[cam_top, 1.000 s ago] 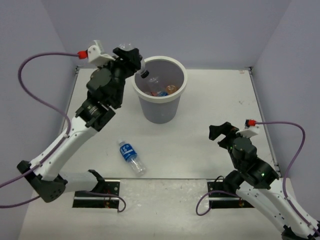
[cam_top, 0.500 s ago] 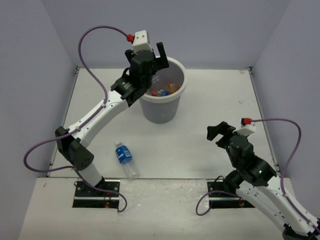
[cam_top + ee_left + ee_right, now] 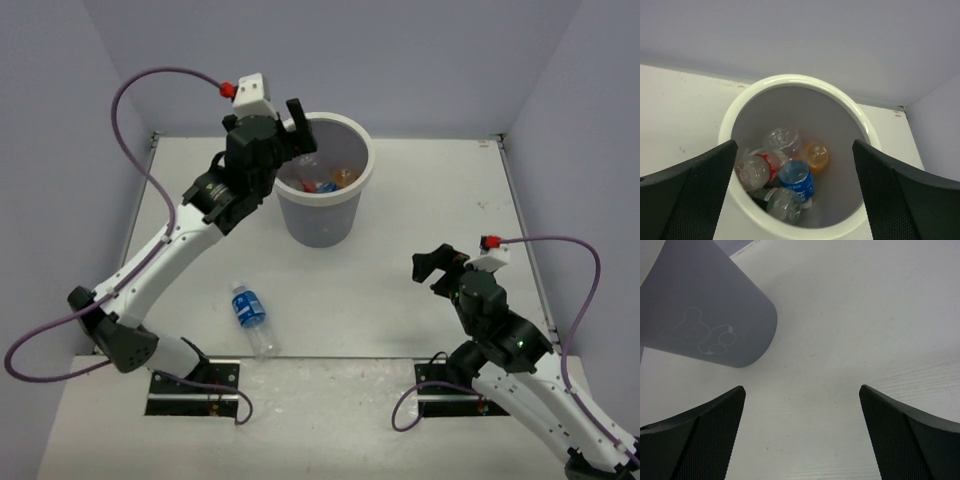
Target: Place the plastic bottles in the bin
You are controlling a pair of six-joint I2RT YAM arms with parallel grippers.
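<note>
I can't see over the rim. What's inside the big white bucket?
The bin holds a pile: a blue-labelled bottle, a red-labelled bottle, an orange bottle, a clear bottle at the back and a clear bottle in front. The bin's floor and anything under them is hidden.
</note>
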